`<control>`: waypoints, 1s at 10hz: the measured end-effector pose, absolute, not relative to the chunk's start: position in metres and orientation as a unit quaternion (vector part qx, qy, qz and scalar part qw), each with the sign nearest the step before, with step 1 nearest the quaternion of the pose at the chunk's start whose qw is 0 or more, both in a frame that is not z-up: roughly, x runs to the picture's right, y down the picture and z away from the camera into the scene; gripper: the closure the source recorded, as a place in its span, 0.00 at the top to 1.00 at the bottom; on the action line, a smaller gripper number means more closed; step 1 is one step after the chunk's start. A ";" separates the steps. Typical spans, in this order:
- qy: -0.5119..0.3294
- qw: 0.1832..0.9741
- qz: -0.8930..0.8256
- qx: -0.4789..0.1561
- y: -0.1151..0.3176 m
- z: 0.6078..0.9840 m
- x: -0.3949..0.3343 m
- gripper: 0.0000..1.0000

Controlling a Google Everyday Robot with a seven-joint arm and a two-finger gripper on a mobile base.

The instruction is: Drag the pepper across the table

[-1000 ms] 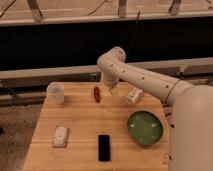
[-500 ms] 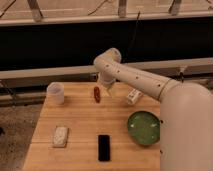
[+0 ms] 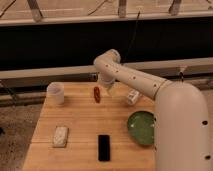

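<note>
Nearest on the light wooden surface (image 3: 80, 117) lies a black slab (image 3: 104, 147). A pale rectangular block (image 3: 60, 136) sits to its left. To its right is a green bowl (image 3: 141, 127), its right edge hidden by the robot's white arm (image 3: 175, 115). Farther back, the dark red pepper (image 3: 97, 94) lies on the far half of the surface, near the middle. A translucent cup (image 3: 56, 93) stands well to its left, and a small white object (image 3: 132, 96) sits to its right. The tool (image 3: 109, 89) hangs just beside the pepper on its right, released and grasping nothing.
</note>
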State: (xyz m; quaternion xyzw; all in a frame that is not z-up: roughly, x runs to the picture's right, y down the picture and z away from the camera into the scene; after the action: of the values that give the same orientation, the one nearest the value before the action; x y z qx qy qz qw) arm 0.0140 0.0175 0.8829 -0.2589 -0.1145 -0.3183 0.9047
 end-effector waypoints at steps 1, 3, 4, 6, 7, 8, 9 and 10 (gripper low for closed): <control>-0.117 0.903 -0.322 -0.261 0.019 0.887 0.014 0.80; -0.125 0.897 -0.330 -0.267 0.021 0.894 0.012 0.80; -0.130 0.894 -0.334 -0.270 0.022 0.898 0.011 0.80; -0.138 0.888 -0.341 -0.276 0.026 0.905 0.009 0.80; -0.144 0.883 -0.347 -0.280 0.027 0.910 0.006 0.80; -0.150 0.879 -0.352 -0.285 0.030 0.915 0.004 0.80; -0.154 0.876 -0.355 -0.287 0.031 0.919 0.001 0.80; -0.158 0.873 -0.359 -0.291 0.032 0.922 -0.003 0.80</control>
State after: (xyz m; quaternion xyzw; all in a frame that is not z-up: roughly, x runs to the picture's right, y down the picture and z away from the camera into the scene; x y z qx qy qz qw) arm -0.0032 0.0323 0.9223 -0.2911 -0.1584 -0.3588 0.8726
